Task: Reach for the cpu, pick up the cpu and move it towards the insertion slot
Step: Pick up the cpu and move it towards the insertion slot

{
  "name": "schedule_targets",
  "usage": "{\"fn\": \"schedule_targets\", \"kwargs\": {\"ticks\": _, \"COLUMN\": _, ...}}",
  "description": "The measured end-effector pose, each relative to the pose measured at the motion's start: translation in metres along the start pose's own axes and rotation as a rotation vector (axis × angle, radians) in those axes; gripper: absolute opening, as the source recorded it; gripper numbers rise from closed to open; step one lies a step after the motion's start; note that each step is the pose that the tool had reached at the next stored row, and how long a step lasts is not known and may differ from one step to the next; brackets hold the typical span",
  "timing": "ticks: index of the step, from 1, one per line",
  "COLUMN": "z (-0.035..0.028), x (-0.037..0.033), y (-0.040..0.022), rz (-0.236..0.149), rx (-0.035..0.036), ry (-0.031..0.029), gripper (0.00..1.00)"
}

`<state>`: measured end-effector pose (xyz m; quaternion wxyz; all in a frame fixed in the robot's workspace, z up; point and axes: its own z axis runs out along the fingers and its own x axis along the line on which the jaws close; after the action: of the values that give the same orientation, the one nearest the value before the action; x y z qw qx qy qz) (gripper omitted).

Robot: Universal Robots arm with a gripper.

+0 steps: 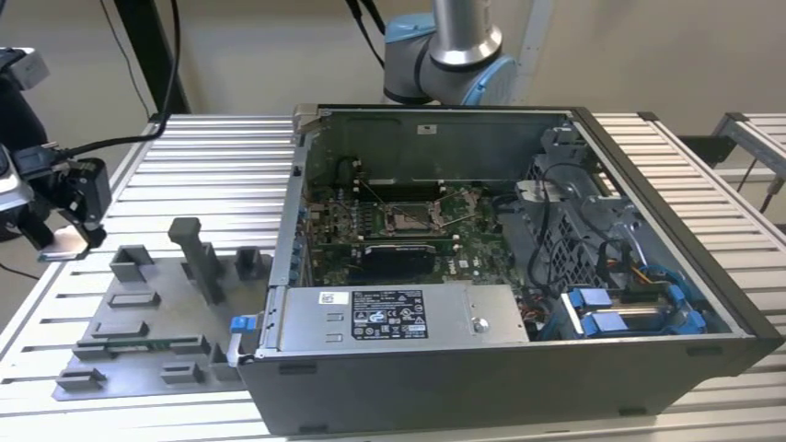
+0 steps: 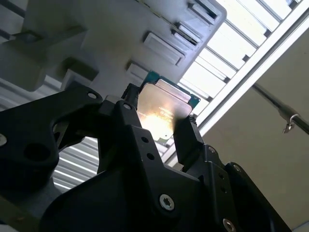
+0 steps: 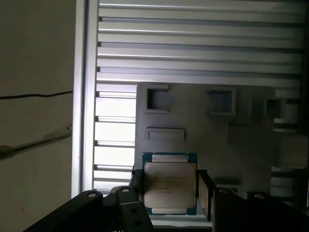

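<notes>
The cpu [image 3: 170,183] is a flat square chip with a silvery top and a thin greenish edge, and it sits between my gripper's black fingers [image 3: 205,193] in both wrist views. My gripper [image 1: 62,230] hangs at the exterior view's far left, above the left edge of the slatted table, shut on the cpu [image 1: 62,242]. In the second wrist view the cpu [image 2: 161,108] glints between the fingers [image 2: 186,135]. The insertion slot [image 1: 406,218], a silver-framed socket on the green board, lies inside the open computer case, far to the right of the gripper.
A grey fixture plate [image 1: 147,341] with raised blocks and a tall post [image 1: 197,258] lies below and right of the gripper. The open case [image 1: 516,276] has high walls, cables and blue drive parts. The arm's base [image 1: 448,55] stands behind the case.
</notes>
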<state>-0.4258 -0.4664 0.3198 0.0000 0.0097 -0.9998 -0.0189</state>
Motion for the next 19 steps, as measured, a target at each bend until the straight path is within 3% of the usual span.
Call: {"fn": "schedule_targets", "kwargs": {"ticks": 19, "z": -0.0135, "x": 0.0000, "y": 0.0005, "rz": 0.000, "rx": 0.0000, "ry": 0.0000, "gripper": 0.00}}
